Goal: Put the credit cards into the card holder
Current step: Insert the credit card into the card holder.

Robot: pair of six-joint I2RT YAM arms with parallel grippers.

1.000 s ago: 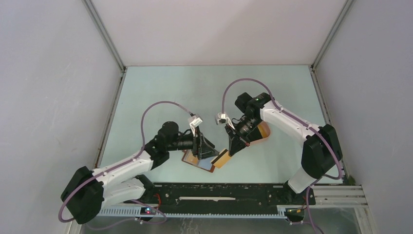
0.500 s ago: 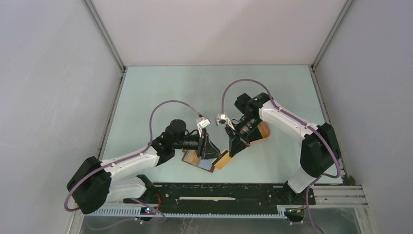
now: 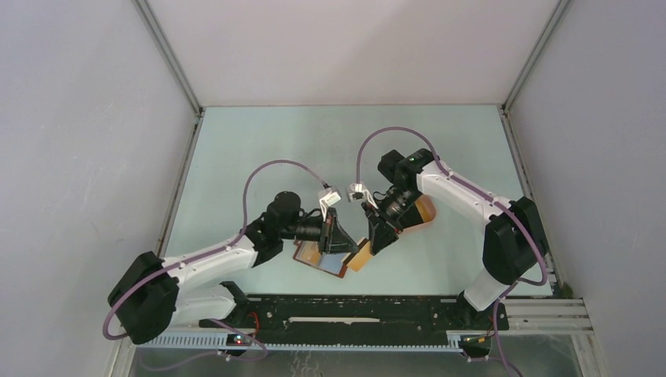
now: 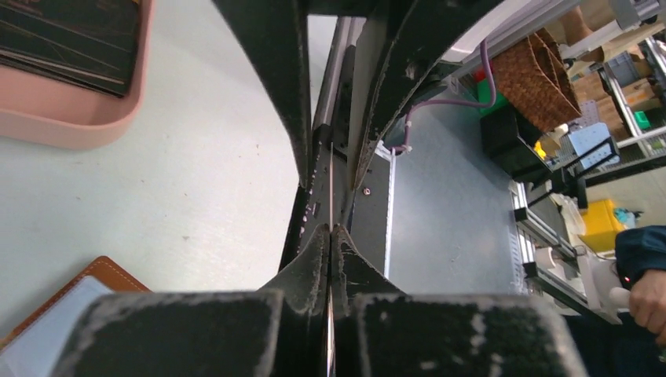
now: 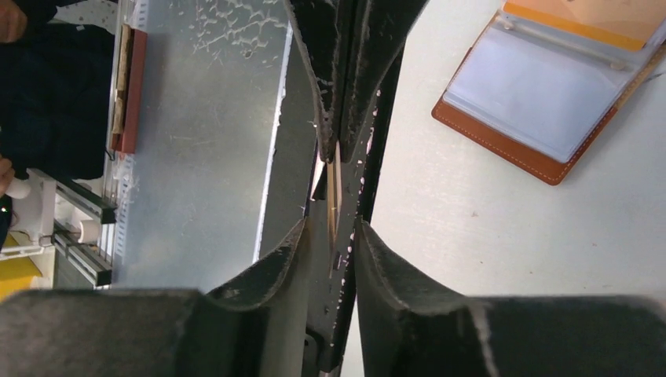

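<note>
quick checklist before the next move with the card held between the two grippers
1. The left gripper is shut on the tan card: ok.
2. The right gripper is free of the card, with a gap on each side: ok.
3. The card holder lies open on the table with its pockets up: ok.
4. A clear pocket looks free, while another already holds a tan card: ok.
5. Card edge is lined up with a pocket mouth: cannot tell.
6. The pink tray is away from the card holder: ok.
</note>
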